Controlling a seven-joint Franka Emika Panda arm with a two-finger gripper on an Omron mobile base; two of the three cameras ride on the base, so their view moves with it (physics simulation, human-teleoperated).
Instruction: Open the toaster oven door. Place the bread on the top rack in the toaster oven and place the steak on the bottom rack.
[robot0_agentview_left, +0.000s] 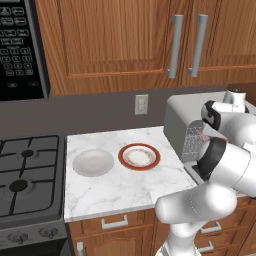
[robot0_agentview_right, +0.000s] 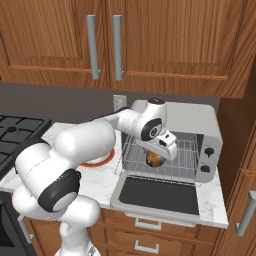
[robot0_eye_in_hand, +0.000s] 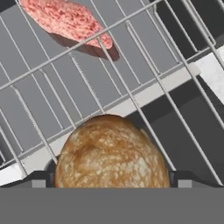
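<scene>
The toaster oven (robot0_agentview_right: 190, 117) stands on the counter with its door (robot0_agentview_right: 160, 197) dropped flat open. The bread (robot0_agentview_right: 155, 159), a round brown roll, is held over the top rack (robot0_agentview_right: 182, 155), which is slid partly out. My gripper (robot0_agentview_right: 158, 151) is closed on the roll. In the hand view the bread (robot0_eye_in_hand: 111, 153) sits between the two finger tips, gripped on each side. The pink-red steak (robot0_eye_in_hand: 65, 19) lies further in and lower, beneath the top rack's wires.
Left of the oven (robot0_agentview_left: 175, 112) sit a red-rimmed plate (robot0_agentview_left: 139, 156) and a white plate (robot0_agentview_left: 93, 162) on the marble counter. A gas stove (robot0_agentview_left: 27, 175) lies further left under a black microwave (robot0_agentview_left: 20, 45). Wooden cabinets hang overhead.
</scene>
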